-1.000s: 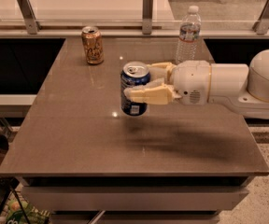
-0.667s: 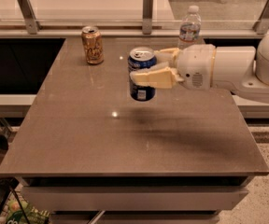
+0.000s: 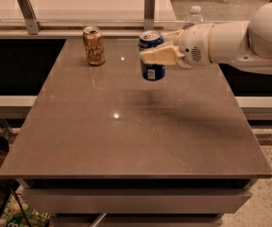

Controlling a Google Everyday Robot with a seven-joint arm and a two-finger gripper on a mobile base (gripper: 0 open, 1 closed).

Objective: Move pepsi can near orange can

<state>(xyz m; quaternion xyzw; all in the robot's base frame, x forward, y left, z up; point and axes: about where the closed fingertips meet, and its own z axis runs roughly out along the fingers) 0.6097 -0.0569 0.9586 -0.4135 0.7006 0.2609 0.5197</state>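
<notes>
The pincer [image 3: 154, 46] hangs above the far half of the counter [image 3: 126, 136], right of centre. It is closed on the pepsi can [image 3: 152, 73], with one pale finger [image 3: 158, 56] lying across the can's near side and the other reaching round behind the rim. The can is upright, blue with a silver top, and held clear of the surface; a soft dark shadow [image 3: 150, 98] lies on the counter beneath and in front of it. Compared with a second ago, the pincer and can have travelled away from the middle of the counter toward the back edge and a little to the right. The can now sits in the view at about the same height as the orange can [image 3: 94, 46], where before it was plainly nearer the front. The white arm [image 3: 230, 34] comes in from the right edge and has shifted back with the pincer. It now covers most of the clear water bottle [image 3: 193, 16], leaving only the cap and shoulders visible above the wrist; earlier the bottle was mostly in sight. The orange can stands upright on the counter near the back left, in the same spot as before, with a clear stretch of bare counter between it and the held can. Behind the counter runs a glass rail with metal posts [image 3: 149, 8].
</notes>
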